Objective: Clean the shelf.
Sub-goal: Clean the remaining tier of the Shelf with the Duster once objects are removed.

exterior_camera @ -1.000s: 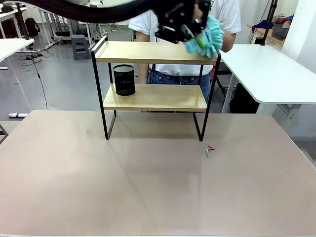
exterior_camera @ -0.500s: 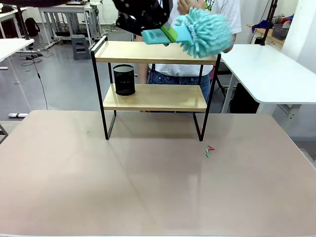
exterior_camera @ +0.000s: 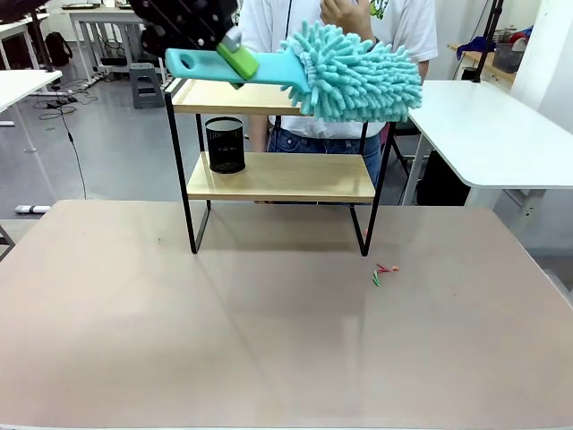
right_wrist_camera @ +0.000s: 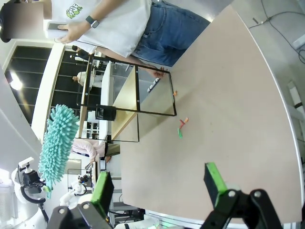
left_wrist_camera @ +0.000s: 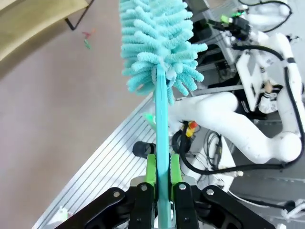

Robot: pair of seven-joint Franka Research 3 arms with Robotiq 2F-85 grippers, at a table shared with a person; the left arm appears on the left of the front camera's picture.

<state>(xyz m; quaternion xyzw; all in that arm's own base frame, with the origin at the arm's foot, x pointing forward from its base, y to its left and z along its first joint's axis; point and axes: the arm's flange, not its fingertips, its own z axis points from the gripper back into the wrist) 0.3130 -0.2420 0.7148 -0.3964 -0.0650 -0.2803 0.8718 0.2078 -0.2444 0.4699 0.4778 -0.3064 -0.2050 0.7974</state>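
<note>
Left gripper (exterior_camera: 235, 55): high at the upper left of the front view, jaws clamped on the flat handle of the duster (exterior_camera: 354, 76). In the left wrist view the gripper's (left_wrist_camera: 163, 168) green pads (left_wrist_camera: 151, 167) press both faces of the handle. This probably stops the tool twisting during a wipe.
Duster: turquoise, held roughly level, with its fluffy head pointing to the robot's right. The grip is about midway along the handle, so the head reaches well past the fingers.
Pen cup (exterior_camera: 225, 144): black mesh, upright at the left end of the lower board. It will likely have to be worked around there.
Shelf (exterior_camera: 282, 177): stands at the far side of the table (exterior_camera: 269, 340), in the middle, in front of the person. Both boards face the arms.
Duster head vs shelf: from the front the head overlaps the right end of the top board. The wrist views suggest it is lifted clear on the robot's side, not touching.
Person's hand (exterior_camera: 345, 12): raised at the chest, behind the shelf, and taking no part.
Scraps (exterior_camera: 383, 270): small red and green bits on the table, just in front of the shelf's right leg.
Right gripper (right_wrist_camera: 158, 187): jaws wide apart and holding nothing, held back over the table, which leaves the sweep free.
</note>
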